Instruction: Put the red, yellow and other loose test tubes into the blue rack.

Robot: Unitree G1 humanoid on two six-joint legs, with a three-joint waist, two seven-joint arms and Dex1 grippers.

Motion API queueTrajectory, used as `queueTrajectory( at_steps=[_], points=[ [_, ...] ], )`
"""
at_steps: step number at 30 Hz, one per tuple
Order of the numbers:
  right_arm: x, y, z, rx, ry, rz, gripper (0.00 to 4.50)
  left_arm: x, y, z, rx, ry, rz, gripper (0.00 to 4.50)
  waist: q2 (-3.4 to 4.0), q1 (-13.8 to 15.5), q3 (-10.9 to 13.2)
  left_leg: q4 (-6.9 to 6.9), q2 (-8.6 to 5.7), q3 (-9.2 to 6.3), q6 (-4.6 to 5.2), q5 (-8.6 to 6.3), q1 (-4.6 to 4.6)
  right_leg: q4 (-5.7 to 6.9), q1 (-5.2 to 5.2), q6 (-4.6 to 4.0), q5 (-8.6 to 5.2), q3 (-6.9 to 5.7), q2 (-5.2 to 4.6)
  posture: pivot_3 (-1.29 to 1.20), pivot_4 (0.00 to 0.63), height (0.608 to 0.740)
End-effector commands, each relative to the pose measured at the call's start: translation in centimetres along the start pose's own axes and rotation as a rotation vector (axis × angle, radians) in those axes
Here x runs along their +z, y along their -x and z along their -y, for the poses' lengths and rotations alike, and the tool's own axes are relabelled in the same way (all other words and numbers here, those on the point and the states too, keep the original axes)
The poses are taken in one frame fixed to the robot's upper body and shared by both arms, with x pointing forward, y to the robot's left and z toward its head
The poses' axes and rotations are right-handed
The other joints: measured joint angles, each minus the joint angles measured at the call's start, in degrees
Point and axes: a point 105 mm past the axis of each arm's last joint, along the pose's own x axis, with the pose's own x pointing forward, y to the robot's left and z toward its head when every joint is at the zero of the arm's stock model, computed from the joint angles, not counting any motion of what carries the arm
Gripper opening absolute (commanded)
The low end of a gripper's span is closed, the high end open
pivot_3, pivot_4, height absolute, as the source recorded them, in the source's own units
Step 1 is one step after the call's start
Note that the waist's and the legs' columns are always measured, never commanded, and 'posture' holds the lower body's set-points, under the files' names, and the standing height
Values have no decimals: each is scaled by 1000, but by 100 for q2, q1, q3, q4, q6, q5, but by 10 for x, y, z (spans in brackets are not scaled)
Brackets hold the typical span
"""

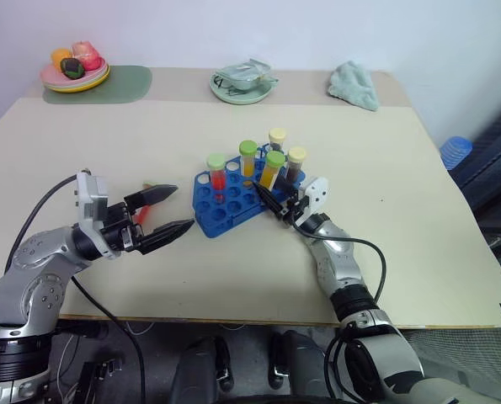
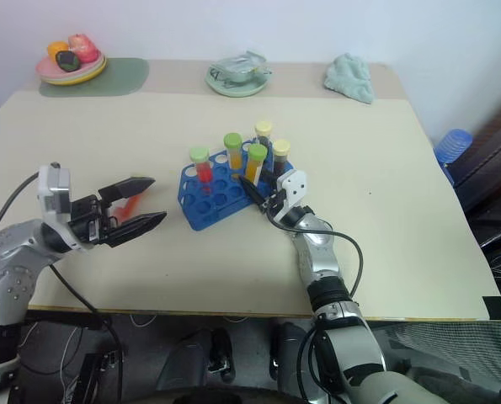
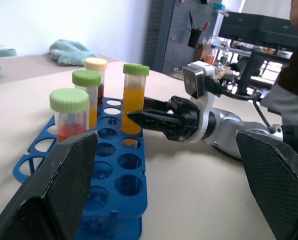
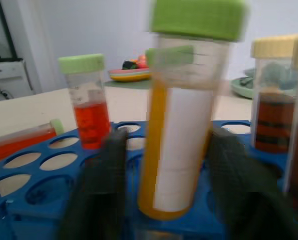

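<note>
**A:** Where were the tubes?

**B:** Five capped clear plastic tubes stood in the small bright blue plastic rack (image 1: 221, 215) mid-table. One loose red-liquid tube with a green cap (image 4: 18, 144) lay flat on the beige table (image 1: 385, 210), just left of the rack and near the left gripper (image 1: 181, 209), whose black fingers were spread wide and held nothing.

**A:** And the right gripper (image 1: 271, 200)?

**B:** Its fingers flanked the upright yellow-liquid tube with a green cap (image 1: 269, 175), parted a little rather than pinching it.

**A:** How would the lying one handle?

**B:** Light and stiff, I judged, but smooth and round, so likely to roll or slip. I'd pinch across the body near the cap, squarely.
</note>
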Motion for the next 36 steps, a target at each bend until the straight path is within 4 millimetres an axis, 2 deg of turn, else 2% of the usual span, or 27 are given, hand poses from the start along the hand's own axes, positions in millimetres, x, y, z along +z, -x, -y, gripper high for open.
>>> queueTrajectory(
  at_steps=[1,8,13,17,20,23,26,28,30,33,36],
  points=[
    [24,-7,1,-4,137,83,4474,7,-2,3,3,-20,33,4500,0,-3,0,0,0,0,0,0,0,0,0,0,0,0,0,0,150,740],
    [35,-4,-6,62,241,82,4474,20,-3,-9,100,17,164,4500,1,0,0,0,0,0,1,1,0,1,0,0,0,2,-1,0,150,740],
    [33,17,-7,125,293,6,4474,58,1,-52,363,13,423,4500,-6,30,-3,3,-1,-3,16,9,0,0,7,2,0,1,-2,0,150,740],
    [34,39,-4,109,310,-46,4474,80,1,-78,519,3,505,4500,-7,18,-4,4,-2,-3,19,11,1,-1,10,3,0,1,1,0,150,740],
    [44,56,2,90,329,-78,4474,88,0,-94,640,-7,518,4500,-7,14,-3,3,-2,-3,20,11,1,1,10,4,0,1,3,0,150,740],
    [59,70,6,110,353,-115,4474,86,-1,-110,782,-17,475,4500,-7,18,-3,4,-1,-3,20,11,3,1,10,4,0,2,5,0,150,740],
    [80,74,6,163,342,-129,4474,82,0,-116,883,-17,414,4500,-10,14,-2,5,-1,-4,20,11,4,0,10,4,0,2,5,0,150,740],
    [97,73,0,235,311,-134,4474,70,6,-127,1040,82,321,4500,-11,20,-2,4,-1,-4,20,11,4,0,10,4,0,2,5,0,150,740],
    [113,69,-8,327,290,-143,4474,55,11,-135,1173,212,154,4500,-18,25,2,7,0,-11,22,11,3,2,11,4,0,2,3,0,150,740],
    [133,59,-18,443,309,-157,4474,52,4,-131,1179,329,-44,4500,-33,26,8,10,0,-15,23,11,2,2,12,5,-1,1,5,0,150,740],
    [148,47,-24,507,333,-146,4474,55,1,-127,1177,419,-171,4500,-50,48,15,9,0,-17,23,11,0,1,12,7,-2,-2,8,0,150,740]
  ],
)
